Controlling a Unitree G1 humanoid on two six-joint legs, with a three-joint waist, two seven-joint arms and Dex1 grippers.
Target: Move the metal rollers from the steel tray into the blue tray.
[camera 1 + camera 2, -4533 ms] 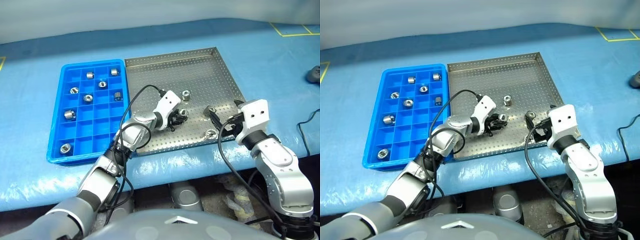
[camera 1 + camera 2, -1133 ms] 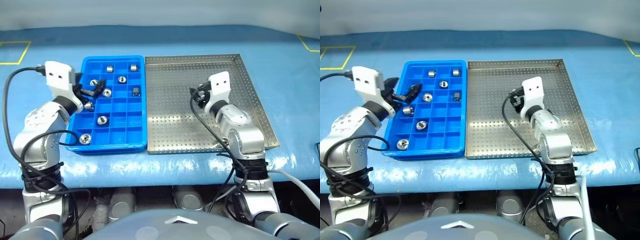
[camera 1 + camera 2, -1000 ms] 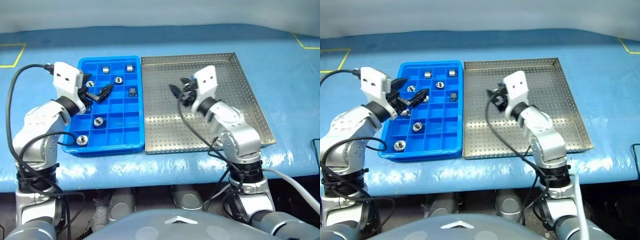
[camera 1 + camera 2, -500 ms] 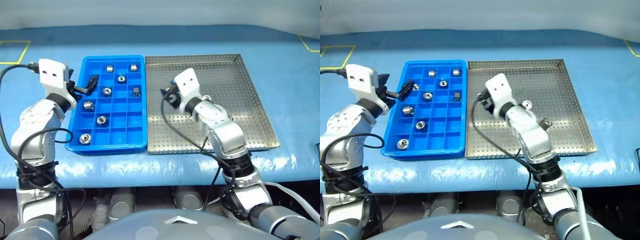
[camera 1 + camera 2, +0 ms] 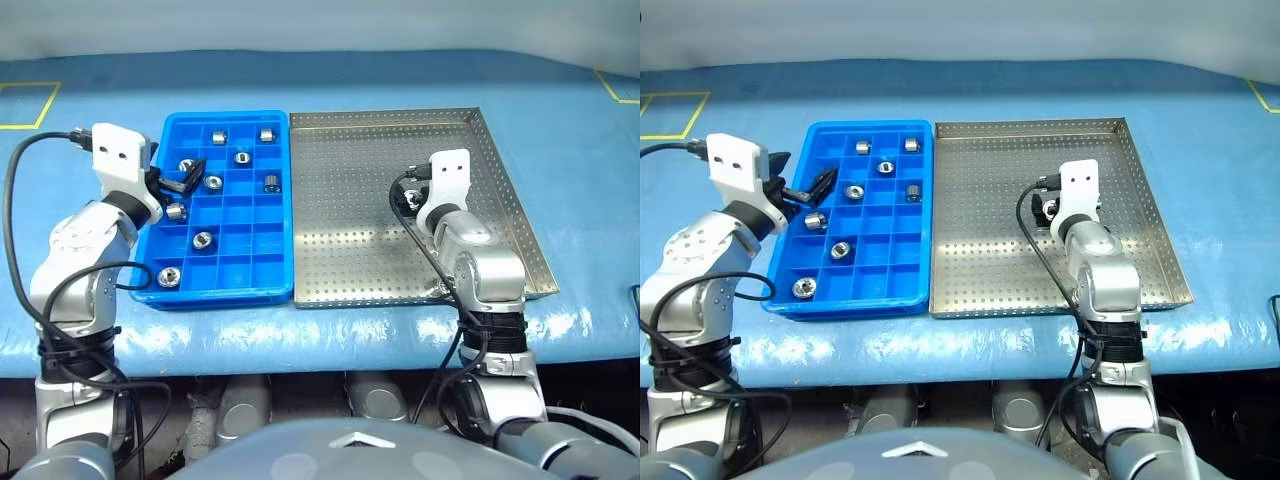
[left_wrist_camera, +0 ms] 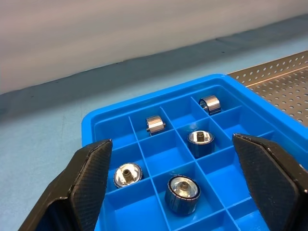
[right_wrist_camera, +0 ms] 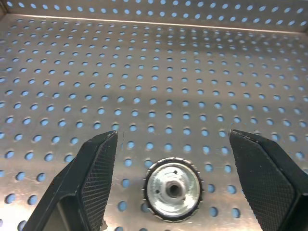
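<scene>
The blue tray point(image 5: 245, 252) lies left of the steel tray point(image 5: 340, 250), the two touching. Several metal rollers point(image 5: 213, 182) sit in separate compartments of the blue tray. My left gripper point(image 5: 185, 175) hovers open over that tray's left columns, with rollers point(image 6: 183, 193) in the cells below its fingers point(image 6: 82, 187) and nothing held. My right gripper point(image 5: 1045, 210) is low over the right-middle of the steel tray point(image 7: 168, 72). It stands open, its fingers point(image 7: 94, 185) either side of one metal roller point(image 7: 173, 188) that lies flat on the perforated floor.
Both trays rest on a table covered in blue cloth point(image 5: 560, 140), near its front edge. Yellow tape marks point(image 5: 25, 105) lie at the far left and far right. Black cables point(image 5: 20, 220) loop from both wrists.
My right gripper has swung rightward and lower, from the steel tray's left side near the blue tray to its right-middle. The left gripper stays over the blue tray's left columns.
</scene>
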